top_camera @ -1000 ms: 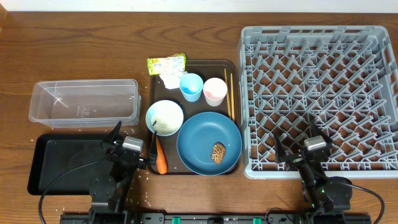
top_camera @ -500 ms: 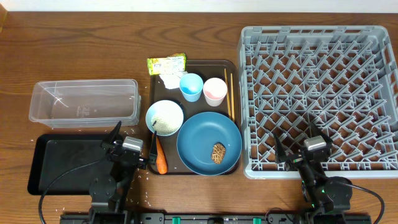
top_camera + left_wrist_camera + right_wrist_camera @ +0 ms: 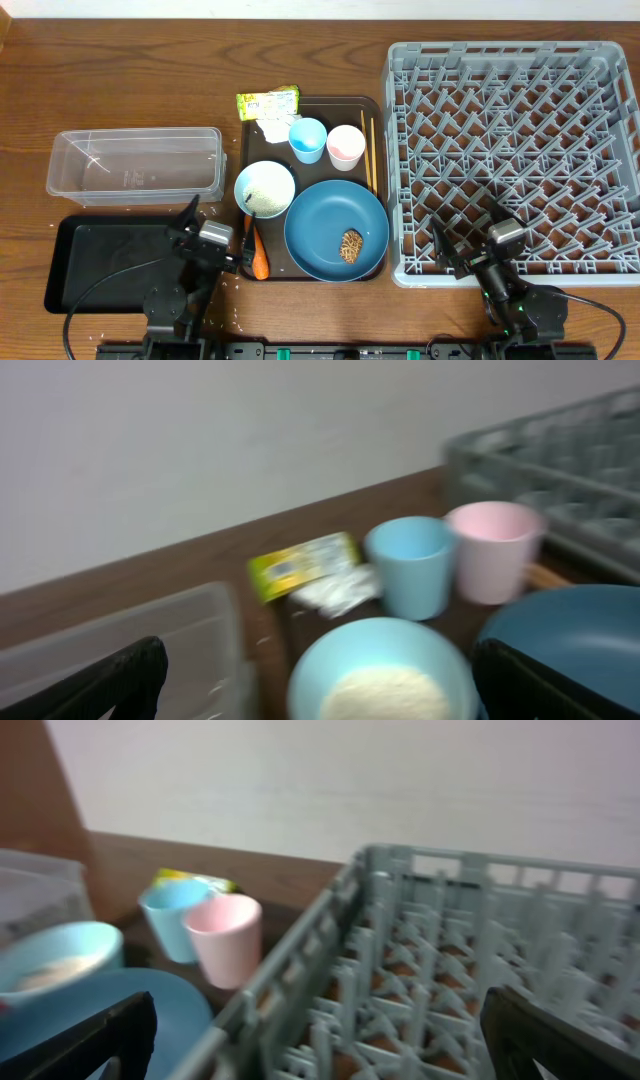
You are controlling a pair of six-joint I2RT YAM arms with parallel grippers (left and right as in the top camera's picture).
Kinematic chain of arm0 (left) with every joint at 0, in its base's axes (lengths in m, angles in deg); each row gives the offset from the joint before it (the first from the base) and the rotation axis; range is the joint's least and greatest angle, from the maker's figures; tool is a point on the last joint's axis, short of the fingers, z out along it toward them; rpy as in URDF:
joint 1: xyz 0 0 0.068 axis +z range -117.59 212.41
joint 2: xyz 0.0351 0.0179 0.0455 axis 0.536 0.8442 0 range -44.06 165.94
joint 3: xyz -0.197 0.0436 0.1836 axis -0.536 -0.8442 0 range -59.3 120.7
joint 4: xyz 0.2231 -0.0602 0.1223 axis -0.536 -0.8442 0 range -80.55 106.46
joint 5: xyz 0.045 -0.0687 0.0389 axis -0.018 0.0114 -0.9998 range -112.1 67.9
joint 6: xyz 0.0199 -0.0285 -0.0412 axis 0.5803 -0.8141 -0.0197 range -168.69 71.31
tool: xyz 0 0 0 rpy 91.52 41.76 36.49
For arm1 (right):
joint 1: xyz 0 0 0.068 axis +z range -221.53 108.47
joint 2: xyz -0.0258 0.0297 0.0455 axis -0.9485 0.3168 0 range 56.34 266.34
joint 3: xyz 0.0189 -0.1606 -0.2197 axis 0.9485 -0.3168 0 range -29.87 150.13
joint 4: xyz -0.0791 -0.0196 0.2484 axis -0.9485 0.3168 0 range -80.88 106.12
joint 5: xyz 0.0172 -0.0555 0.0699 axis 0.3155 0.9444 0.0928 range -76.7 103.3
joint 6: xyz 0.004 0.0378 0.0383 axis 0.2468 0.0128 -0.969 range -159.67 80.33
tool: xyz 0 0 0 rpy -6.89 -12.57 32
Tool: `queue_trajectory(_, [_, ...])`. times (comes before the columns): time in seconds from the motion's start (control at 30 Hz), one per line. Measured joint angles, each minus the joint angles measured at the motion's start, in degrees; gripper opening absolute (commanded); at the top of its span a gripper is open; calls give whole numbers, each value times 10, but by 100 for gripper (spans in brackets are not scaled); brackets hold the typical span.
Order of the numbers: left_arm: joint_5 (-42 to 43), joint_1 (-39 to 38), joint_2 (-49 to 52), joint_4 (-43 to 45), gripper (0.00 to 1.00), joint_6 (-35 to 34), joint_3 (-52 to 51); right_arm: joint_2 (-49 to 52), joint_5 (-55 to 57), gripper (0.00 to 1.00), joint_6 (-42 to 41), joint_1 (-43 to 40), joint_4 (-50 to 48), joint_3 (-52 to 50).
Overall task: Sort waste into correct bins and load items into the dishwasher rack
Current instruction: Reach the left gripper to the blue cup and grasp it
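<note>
On the brown serving tray [image 3: 247, 142] sit a big blue plate [image 3: 330, 222] with a brown food piece [image 3: 351, 246], a light blue bowl [image 3: 265, 189] of white rice, a blue cup [image 3: 308, 139], a pink cup [image 3: 346, 146] and chopsticks [image 3: 370, 155]. An orange carrot [image 3: 259, 256] lies beside the bowl. A green-yellow wrapper [image 3: 268, 103] and crumpled white paper [image 3: 273, 128] lie at the tray's far edge. The grey rack [image 3: 515, 150] is at right, the clear tub [image 3: 135, 165] and black tray [image 3: 100, 262] at left. My left gripper [image 3: 215, 228] is open near the carrot. My right gripper [image 3: 470, 232] is open at the rack's near edge.
The left wrist view shows the bowl [image 3: 385, 670], blue cup [image 3: 410, 565], pink cup [image 3: 492, 550], wrapper [image 3: 300, 565] and tub [image 3: 130, 640] ahead. The right wrist view shows the rack wall [image 3: 300, 970], pink cup [image 3: 225, 940] and plate [image 3: 120, 1010]. Rice grains dot the table near the black tray.
Both grippers have shifted slightly; the right one has turned a little to the left. Both wrist views are blurred. Nothing on the table has moved.
</note>
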State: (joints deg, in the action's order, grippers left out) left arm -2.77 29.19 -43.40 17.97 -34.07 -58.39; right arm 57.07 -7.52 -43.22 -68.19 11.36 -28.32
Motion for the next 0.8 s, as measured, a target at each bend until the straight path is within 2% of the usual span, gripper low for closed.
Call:
queue_trajectory(0.17, [82,0,0,38,98,-76,3,9,-29,99,-30,0,63,92])
queue_trajectory(0.27, [102,0,5,19,98,-125,31,40,-37,99,-38,0,119,183])
queue_trajectory(0.37, [113,0,29,-26,98,-151,108,110,-48,99,-41,0,176,277])
queue_trajectory(0.53, [122,0,120,-165,98,-170,278,268,-69,99,-47,0,283,423])
queue_trajectory(0.67, [123,0,244,-302,98,-177,412,390,-94,99,-50,0,352,525])
queue_trajectory(0.8, [126,0,360,-409,98,-178,498,470,-126,99,-50,0,372,580])
